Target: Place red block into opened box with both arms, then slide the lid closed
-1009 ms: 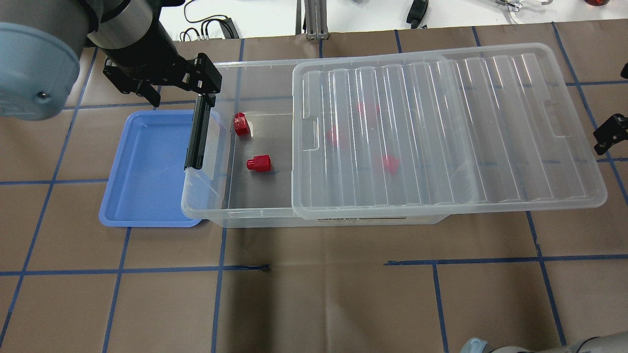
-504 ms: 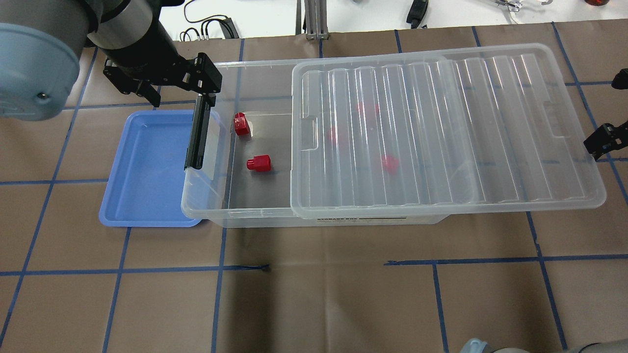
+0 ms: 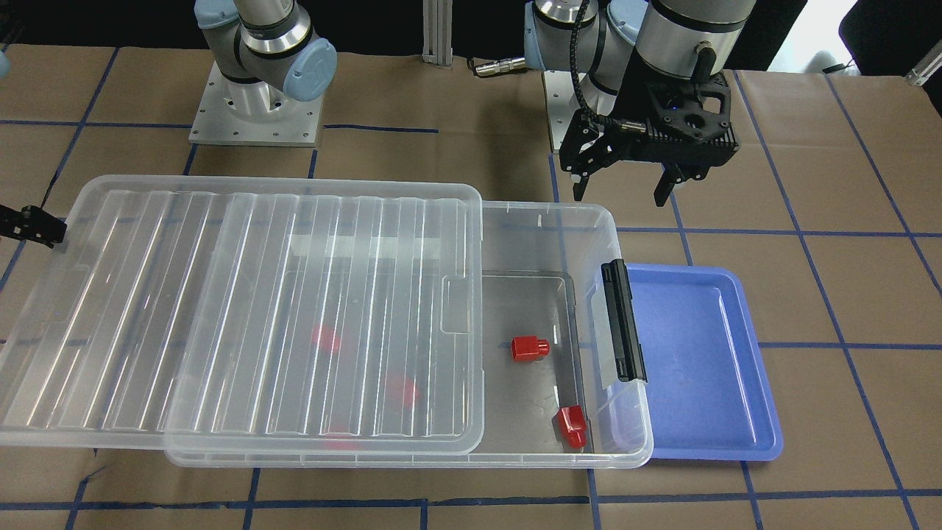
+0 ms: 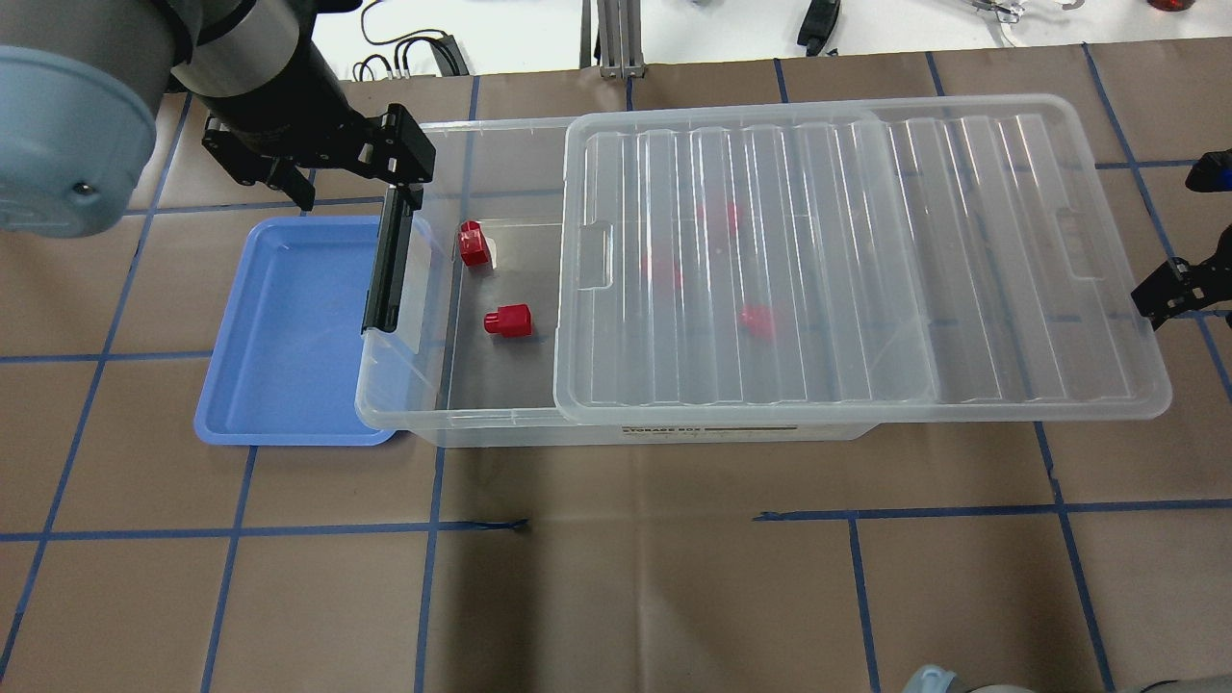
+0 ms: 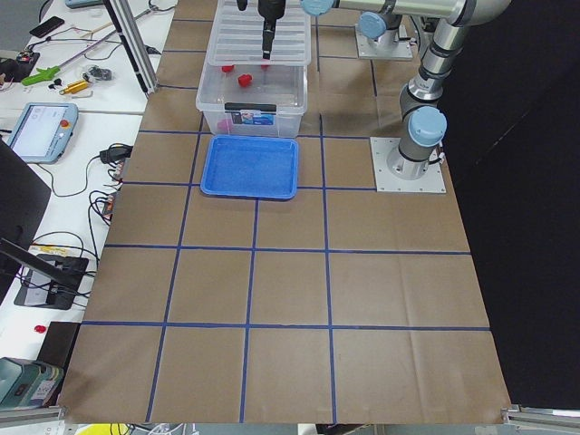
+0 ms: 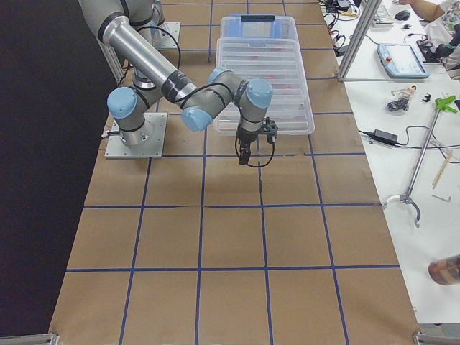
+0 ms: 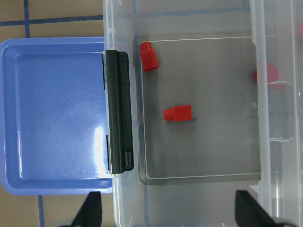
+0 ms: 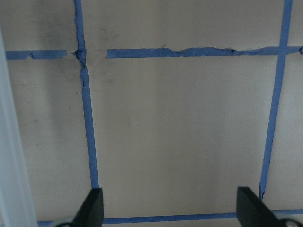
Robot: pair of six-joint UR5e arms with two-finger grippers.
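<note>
Both my grippers empty; lid (image 4: 847, 260) covers the box (image 4: 500, 425) except its left end.
My left gripper (image 3: 619, 196) hangs wide open over the box's far-left corner; right gripper (image 8: 170, 208) wide open at the lid's right edge. Two red blocks (image 4: 507, 320) lie uncovered inside.

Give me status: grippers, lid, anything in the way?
Both open: left gripper over box clip end, right gripper beside lid outer end. Lid covers most of box, red blocks inside. Path looks clear.
</note>
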